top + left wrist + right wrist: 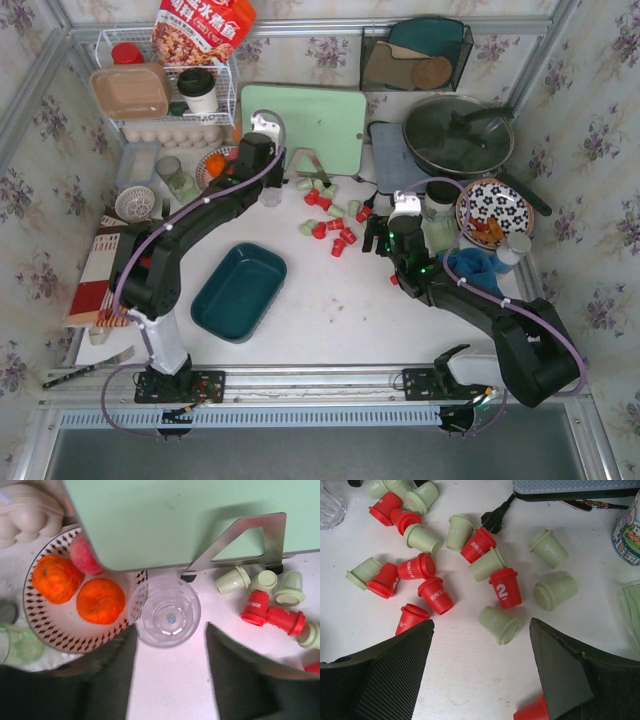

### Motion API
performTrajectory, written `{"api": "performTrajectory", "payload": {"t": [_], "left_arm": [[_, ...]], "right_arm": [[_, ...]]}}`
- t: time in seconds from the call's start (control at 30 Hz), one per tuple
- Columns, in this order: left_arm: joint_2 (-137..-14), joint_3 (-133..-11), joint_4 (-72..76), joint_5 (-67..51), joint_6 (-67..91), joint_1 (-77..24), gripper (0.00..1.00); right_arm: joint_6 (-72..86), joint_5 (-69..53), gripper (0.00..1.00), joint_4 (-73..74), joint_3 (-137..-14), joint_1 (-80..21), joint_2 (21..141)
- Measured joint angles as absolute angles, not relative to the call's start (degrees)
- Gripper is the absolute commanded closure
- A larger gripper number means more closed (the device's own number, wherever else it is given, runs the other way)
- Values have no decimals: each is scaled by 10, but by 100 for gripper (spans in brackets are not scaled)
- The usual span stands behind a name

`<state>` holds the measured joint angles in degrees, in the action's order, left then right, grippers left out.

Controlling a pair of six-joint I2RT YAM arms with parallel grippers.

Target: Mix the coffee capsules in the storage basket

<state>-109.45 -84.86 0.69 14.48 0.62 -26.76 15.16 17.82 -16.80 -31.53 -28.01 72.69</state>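
Loading step: coffee capsules (330, 215) lie scattered on the bench (330, 310) at frame centre; the storage basket (238, 290), lower left, holds none. The right tool (481, 627) hangs spread above them; the left tool (170, 630) is spread at a clear glass (167, 611). Next: shift the basket with the left tool.

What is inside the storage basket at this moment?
Nothing: the storage basket shows only its bare teal floor. The coffee capsules lie scattered on the table. No part of its inside is covered.
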Motion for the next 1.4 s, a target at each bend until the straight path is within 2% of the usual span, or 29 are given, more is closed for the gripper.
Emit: {"api": "performTrajectory", "payload": {"t": [0.03, 0.07, 0.13, 0.27, 0.43, 0.53, 0.6, 0.8, 0.93, 1.07, 1.13, 1.23, 1.33, 1.4], "left_arm": [[-1076, -837, 1, 150, 12, -269, 34], [-1055, -824, -1, 154, 21, -270, 27], [-1008, -794, -16, 164, 36, -272, 25], [-916, -735, -67, 187, 79, -283, 25], [-812, -663, -199, 196, 139, -289, 26], [-756, -618, -278, 192, 167, -289, 32], [-729, -595, -321, 182, 186, -289, 32], [-699, -535, -415, 158, 233, -237, 32], [-698, -496, -416, 120, 249, -191, 32], [-703, -470, -392, 74, 255, -187, 34], [-714, -463, -378, 53, 256, -184, 37], [-737, -458, -362, 41, 258, -184, 51], [-748, -445, -349, 30, 262, -184, 72], [-746, -436, -343, 27, 264, -184, 80]], "right_arm": [[152, 178, 15, -168, -316, -280, 730], [154, 178, 15, -168, -318, -280, 733], [156, 177, 15, -168, -321, -280, 738], [157, 171, 15, -166, -324, -280, 743], [158, 163, 15, -164, -325, -280, 742], [158, 161, 14, -164, -325, -280, 741], [158, 158, 14, -164, -325, -280, 741], [160, 147, 14, -164, -325, -280, 742], [160, 135, 14, -164, -325, -281, 742], [160, 131, 14, -164, -325, -281, 742], [160, 131, 14, -164, -325, -281, 742], [160, 127, 14, -163, -326, -281, 738], [160, 121, 14, -163, -326, -281, 733], [160, 121, 14, -163, -326, -281, 733]]}}
